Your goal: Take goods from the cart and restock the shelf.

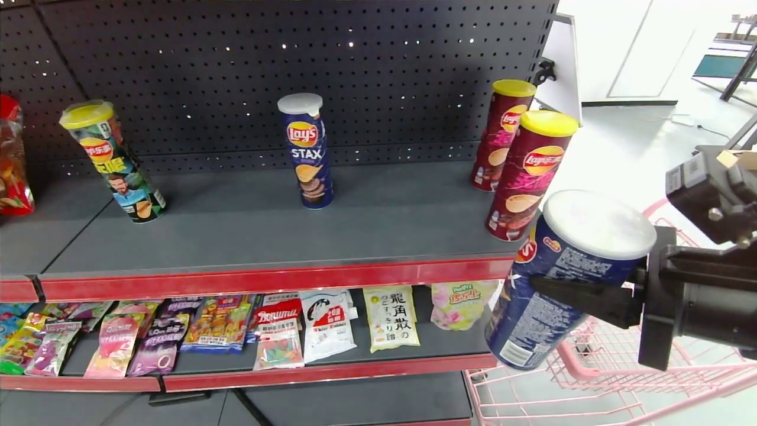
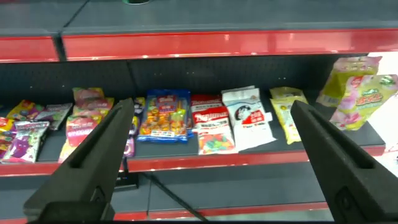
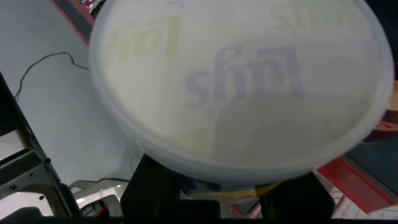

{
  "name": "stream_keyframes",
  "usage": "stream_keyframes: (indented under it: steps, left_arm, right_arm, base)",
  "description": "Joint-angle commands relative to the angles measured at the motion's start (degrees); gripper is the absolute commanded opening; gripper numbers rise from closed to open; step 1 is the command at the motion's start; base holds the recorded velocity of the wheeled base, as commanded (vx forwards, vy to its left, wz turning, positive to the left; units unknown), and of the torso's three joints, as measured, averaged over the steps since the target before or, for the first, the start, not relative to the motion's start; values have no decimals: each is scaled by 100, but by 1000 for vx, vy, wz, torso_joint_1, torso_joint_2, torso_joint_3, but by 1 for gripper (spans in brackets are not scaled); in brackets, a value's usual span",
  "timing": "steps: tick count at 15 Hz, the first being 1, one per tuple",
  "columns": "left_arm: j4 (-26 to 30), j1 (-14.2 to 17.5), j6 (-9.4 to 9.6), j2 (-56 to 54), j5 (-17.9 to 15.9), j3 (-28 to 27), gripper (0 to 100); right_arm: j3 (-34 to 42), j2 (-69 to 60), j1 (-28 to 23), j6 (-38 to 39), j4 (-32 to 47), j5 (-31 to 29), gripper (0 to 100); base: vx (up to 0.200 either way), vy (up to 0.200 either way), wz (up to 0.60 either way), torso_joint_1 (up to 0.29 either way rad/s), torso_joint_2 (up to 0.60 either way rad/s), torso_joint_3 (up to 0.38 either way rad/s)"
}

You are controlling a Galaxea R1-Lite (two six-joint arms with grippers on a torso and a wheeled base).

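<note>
My right gripper (image 1: 582,293) is shut on a blue chips can (image 1: 556,278) with a white lid (image 3: 242,81). It holds the can tilted in the air, just off the right end of the upper shelf (image 1: 266,225) and above the pink cart (image 1: 591,378). On that shelf stand a green can (image 1: 115,163) at the left, a blue can (image 1: 307,151) in the middle, and two maroon cans (image 1: 523,160) at the right. My left gripper (image 2: 214,162) is open, facing the lower shelf (image 2: 205,158) of snack bags.
The lower shelf holds a row of flat snack packets (image 1: 278,331). A red bag (image 1: 12,160) sits at the upper shelf's far left. A dark pegboard (image 1: 266,65) backs the shelf. Wide bare gaps lie between the standing cans.
</note>
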Motion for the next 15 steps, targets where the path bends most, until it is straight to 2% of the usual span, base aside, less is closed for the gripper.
stream_keyframes:
  steps: [1,5,8,12,15]
  left_arm:
    - [-1,1,-3,7,7,0,100]
    - [-1,1,-3,7,7,0,100]
    - [-1,1,-3,7,7,0,100]
    - [-1,1,5,7,7,0,100]
    - [-1,1,5,7,7,0,100]
  right_arm:
    - [5,61,10,14,-144,10,0]
    - [14,87,19,5,-162,511,0]
    - [23,61,45,5,-162,511,0]
    - [14,52,45,14,-162,511,0]
    - [23,52,45,14,-162,511,0]
  base:
    - [0,200,0,2,-2,2]
    - [0,200,0,2,0,5]
    - [0,200,0,1,1,-2]
    - [0,0,0,0,0,0]
    - [200,0,0,-1,-1,4]
